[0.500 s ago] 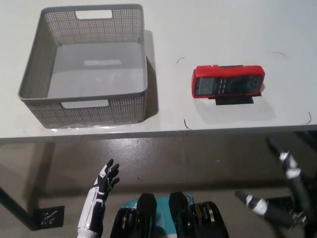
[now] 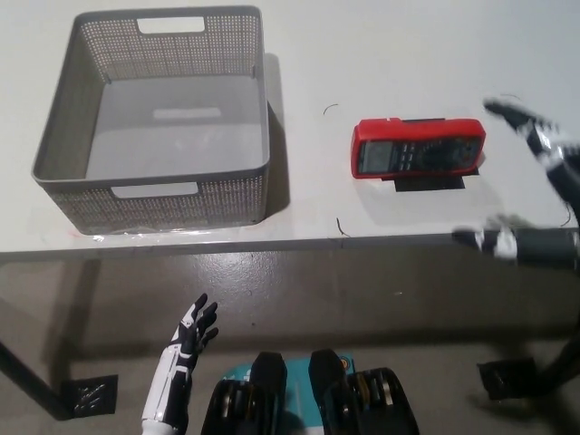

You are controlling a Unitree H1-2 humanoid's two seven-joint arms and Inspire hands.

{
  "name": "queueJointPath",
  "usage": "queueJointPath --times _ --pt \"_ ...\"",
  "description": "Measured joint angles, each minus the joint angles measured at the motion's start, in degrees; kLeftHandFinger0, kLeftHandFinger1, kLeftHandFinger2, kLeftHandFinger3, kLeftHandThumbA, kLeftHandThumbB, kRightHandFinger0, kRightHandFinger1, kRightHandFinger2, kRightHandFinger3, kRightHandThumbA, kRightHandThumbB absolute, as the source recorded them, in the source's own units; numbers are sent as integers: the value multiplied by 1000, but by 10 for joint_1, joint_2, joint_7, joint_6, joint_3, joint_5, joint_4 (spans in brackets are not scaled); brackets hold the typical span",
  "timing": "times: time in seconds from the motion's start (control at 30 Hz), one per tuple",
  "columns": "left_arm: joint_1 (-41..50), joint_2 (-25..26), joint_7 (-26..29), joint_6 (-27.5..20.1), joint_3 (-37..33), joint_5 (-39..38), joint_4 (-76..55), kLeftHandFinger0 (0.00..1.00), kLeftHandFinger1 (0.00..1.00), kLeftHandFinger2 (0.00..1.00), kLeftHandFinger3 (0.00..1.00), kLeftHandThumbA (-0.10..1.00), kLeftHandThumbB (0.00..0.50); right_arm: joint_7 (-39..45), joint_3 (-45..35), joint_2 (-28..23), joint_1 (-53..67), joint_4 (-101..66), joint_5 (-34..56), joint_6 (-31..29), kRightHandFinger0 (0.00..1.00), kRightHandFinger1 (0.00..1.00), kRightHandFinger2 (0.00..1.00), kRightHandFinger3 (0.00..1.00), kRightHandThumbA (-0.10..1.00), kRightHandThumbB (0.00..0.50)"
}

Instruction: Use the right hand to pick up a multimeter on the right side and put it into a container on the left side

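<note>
A red multimeter [image 2: 418, 148] stands on its long side on the white table [image 2: 381, 54], on a strip of black tape, at the right. My black right hand [image 2: 536, 195] is open above the table's right front corner, just to the right of the multimeter and apart from it, fingers spread wide. At the left stands a grey mesh container [image 2: 159, 118], with nothing in it. My white left hand [image 2: 186, 349] rests open below the table's front edge at the lower left.
The table's front edge [image 2: 272, 243] runs across the middle of the picture, with grey floor below it. A bare stretch of tabletop about a hand wide separates the container and the multimeter.
My right hand has risen from below the table edge up to the table's right side, close to the multimeter. The multimeter, container and left hand have stayed put.
</note>
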Motion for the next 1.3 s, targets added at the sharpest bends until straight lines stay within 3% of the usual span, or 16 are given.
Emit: queueJointPath --times 0.07,0.13,0.43,0.6,0.7,1.03,1.23,1.27,1.3 --pt "1 0 0 0 0 0 2 1000 1000 1000 1000 1000 336 27 18 -6 -55 30 -9 20 1000 1000 1000 1000 1000 407" --pt "1 0 0 0 0 0 3 1000 1000 1000 1000 1000 343 46 33 -7 -96 60 -16 34 1000 1000 1000 1000 1000 453" --pt "3 2 0 0 1 0 3 1000 1000 1000 1000 1000 328 130 129 -3 -282 264 -42 94 1000 1000 1000 1000 1000 500" --pt "3 7 0 0 1 1 3 1000 1000 1000 1000 1000 327 169 181 14 -370 420 -50 120 1000 1000 1000 1000 1000 467" --pt "3 9 0 0 1 2 3 1000 1000 1000 1000 1000 326 185 211 32 -412 514 -57 128 1000 1000 1000 1000 1000 500" --pt "5 21 0 -2 1 10 2 1000 1000 1000 1000 1000 325 223 286 103 -513 803 -83 127 1000 1000 1000 1000 1000 500" --pt "3 29 -1 -7 0 12 2 1000 1000 1000 1000 1000 327 240 294 117 -545 875 -88 94 1000 1000 1000 1000 1000 446" --pt "4 29 -1 -7 0 12 2 1000 1000 1000 1000 1000 321 244 294 121 -547 889 -88 82 1000 1000 1000 1000 1000 417" --pt "4 29 -1 -7 0 13 2 1000 1000 1000 1000 1000 319 247 295 124 -547 899 -89 74 1000 1000 1000 1000 1000 426"
